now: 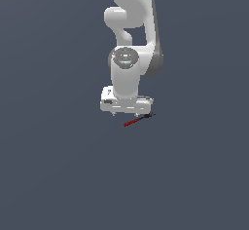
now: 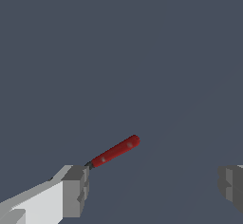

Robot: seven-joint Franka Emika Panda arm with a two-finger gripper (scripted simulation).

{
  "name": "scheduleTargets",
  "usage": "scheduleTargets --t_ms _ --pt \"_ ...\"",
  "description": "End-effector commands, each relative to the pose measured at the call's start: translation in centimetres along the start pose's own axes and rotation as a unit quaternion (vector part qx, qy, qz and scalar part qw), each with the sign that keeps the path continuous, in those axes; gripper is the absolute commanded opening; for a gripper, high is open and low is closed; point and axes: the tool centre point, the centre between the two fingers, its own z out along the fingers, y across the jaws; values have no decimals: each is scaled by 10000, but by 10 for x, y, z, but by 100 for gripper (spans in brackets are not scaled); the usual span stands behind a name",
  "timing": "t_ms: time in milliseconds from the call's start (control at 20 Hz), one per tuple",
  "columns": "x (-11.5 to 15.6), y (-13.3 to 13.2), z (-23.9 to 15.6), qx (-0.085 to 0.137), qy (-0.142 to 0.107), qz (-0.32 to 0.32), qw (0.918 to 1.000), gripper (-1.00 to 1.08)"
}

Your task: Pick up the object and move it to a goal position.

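The white robot arm [image 1: 130,34] reaches down from the top of the exterior view, and its hand [image 1: 127,113] points down at the dark grey floor [image 1: 53,175]. The floor is plain all over and no edge or corner of it shows, so places cannot be told by its sides. Right under the hand lies the little tool [image 1: 136,121]. It is a thin stick, shorter than the hand is wide, with a red shaft and a black end. In the exterior view the red part points toward the exterior view's left and a bit toward the camera, and the black end sits below the hand's side on the exterior view's right. In the wrist view the hand [image 2: 154,190] has its two grey fingers [image 2: 75,191] far apart, with a wide gap between them. They hold nothing. The tool [image 2: 115,151] lies slanted there, with its black end just beside one finger, and the red shaft runs away from that finger. The pictures do not show for sure if the finger touches the black end. The other finger is well apart from the tool.
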Motion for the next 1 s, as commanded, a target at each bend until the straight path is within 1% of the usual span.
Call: scheduleTargets --t_ms 0,250,450,700,950 --pt "-2 -4 4 6 6 185 9998 100" --pt "-7 -14 13 22 22 687 9976 100" --pt "-12 -22 23 36 38 1168 9931 100" --pt "-19 -33 34 51 58 1770 9842 100" --pt "-26 -42 44 65 80 2368 9715 100"
